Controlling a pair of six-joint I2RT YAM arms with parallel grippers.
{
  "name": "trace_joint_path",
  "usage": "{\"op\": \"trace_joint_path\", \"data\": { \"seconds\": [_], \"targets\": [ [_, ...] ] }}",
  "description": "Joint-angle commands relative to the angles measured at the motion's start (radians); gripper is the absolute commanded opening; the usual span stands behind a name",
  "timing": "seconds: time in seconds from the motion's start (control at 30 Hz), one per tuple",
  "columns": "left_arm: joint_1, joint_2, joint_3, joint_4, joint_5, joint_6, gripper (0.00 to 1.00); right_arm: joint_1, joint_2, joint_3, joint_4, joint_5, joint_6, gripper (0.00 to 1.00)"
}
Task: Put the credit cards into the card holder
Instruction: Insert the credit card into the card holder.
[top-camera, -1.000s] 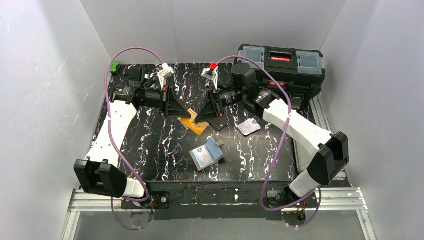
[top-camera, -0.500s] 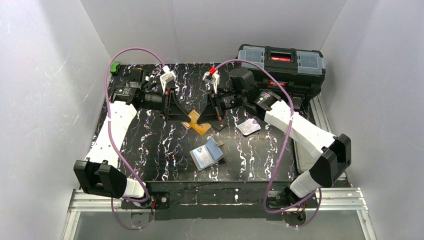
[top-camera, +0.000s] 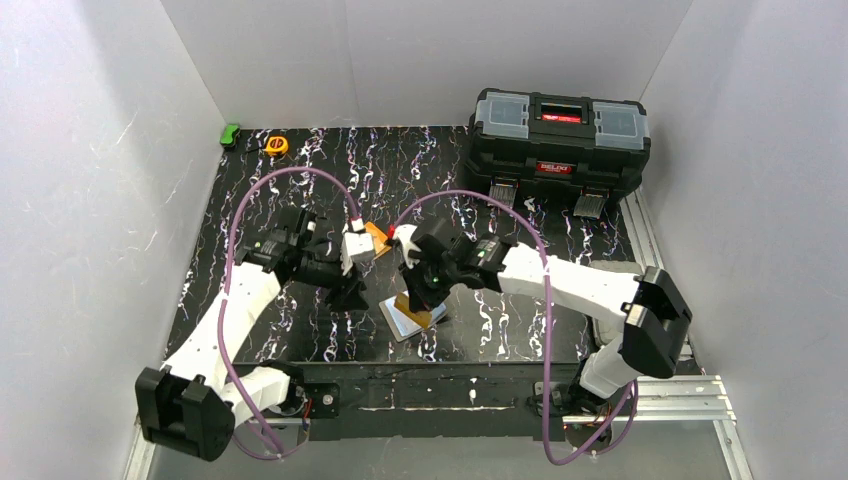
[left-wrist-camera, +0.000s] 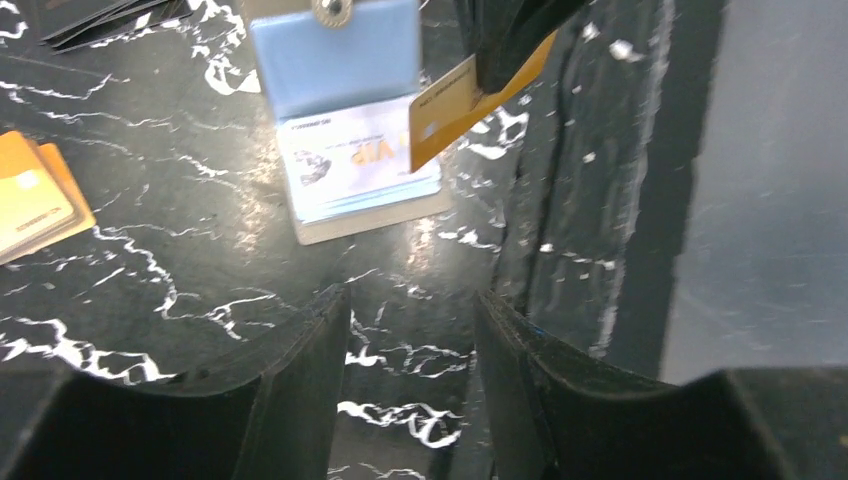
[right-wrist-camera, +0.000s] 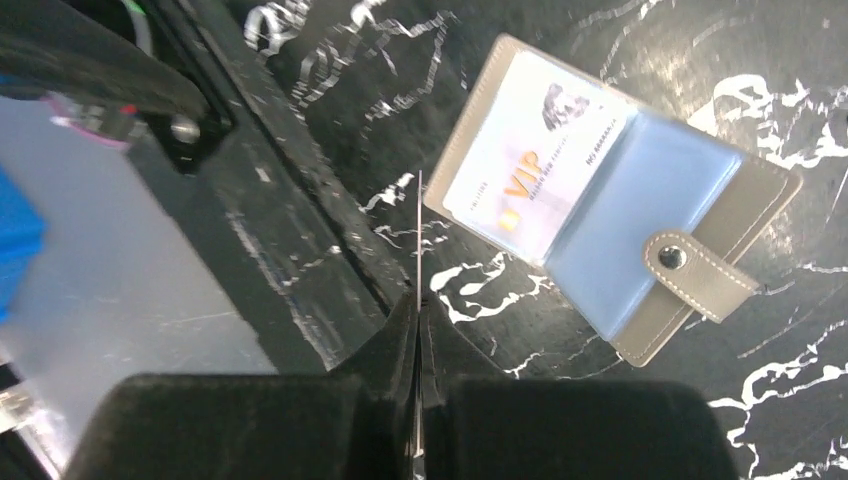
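Observation:
The card holder (top-camera: 405, 324) lies open near the table's front edge, taupe with pale blue pockets and a snap tab (right-wrist-camera: 700, 274). A white VIP card (right-wrist-camera: 528, 160) sits in one pocket. My right gripper (top-camera: 419, 292) is shut on a gold credit card (left-wrist-camera: 448, 100), which shows edge-on in the right wrist view (right-wrist-camera: 417, 235). It holds the card on edge well above the holder. My left gripper (left-wrist-camera: 410, 335) is open and empty, well above the table just left of the holder (left-wrist-camera: 350, 140). The pale fanned cards are hidden.
Orange cards (top-camera: 377, 237) lie behind the grippers and show in the left wrist view (left-wrist-camera: 35, 200). A black toolbox (top-camera: 560, 135) stands at the back right. A yellow tape measure (top-camera: 276, 145) and a green object (top-camera: 231, 133) sit at the back left.
Both arms came down and a little toward the front. My right gripper carried the gold card down toward the card holder. My left gripper came along beside it, open.

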Motion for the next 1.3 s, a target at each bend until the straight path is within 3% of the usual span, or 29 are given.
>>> {"op": "trace_joint_path", "data": {
  "seconds": [0.0, 0.2, 0.4, 0.53, 0.87, 1.13, 1.27],
  "targets": [
    [-0.011, -0.133, -0.133, 0.154, -0.083, 0.167, 0.46, 0.052, 0.007, -0.028, 0.017, 0.243, -0.002, 0.01],
    [-0.087, -0.221, -0.291, 0.307, -0.122, 0.357, 0.46, 0.075, 0.0, -0.11, 0.073, 0.299, -0.007, 0.01],
    [-0.14, -0.075, -0.291, 0.357, -0.148, 0.468, 0.47, 0.062, 0.095, -0.056, 0.071, 0.411, -0.035, 0.01],
    [-0.15, -0.011, -0.269, 0.361, -0.147, 0.503, 0.46, 0.015, 0.173, 0.012, 0.04, 0.404, -0.028, 0.01],
    [-0.251, 0.083, -0.219, 0.372, -0.139, 0.478, 0.46, -0.112, 0.139, -0.11, 0.099, 0.347, 0.03, 0.01],
    [-0.333, 0.174, -0.173, 0.406, -0.173, 0.453, 0.45, -0.123, 0.135, -0.182, 0.149, 0.281, 0.06, 0.01],
    [-0.339, 0.219, -0.133, 0.446, -0.222, 0.327, 0.43, -0.123, 0.118, -0.202, 0.168, 0.251, 0.076, 0.01]
  ]
}}
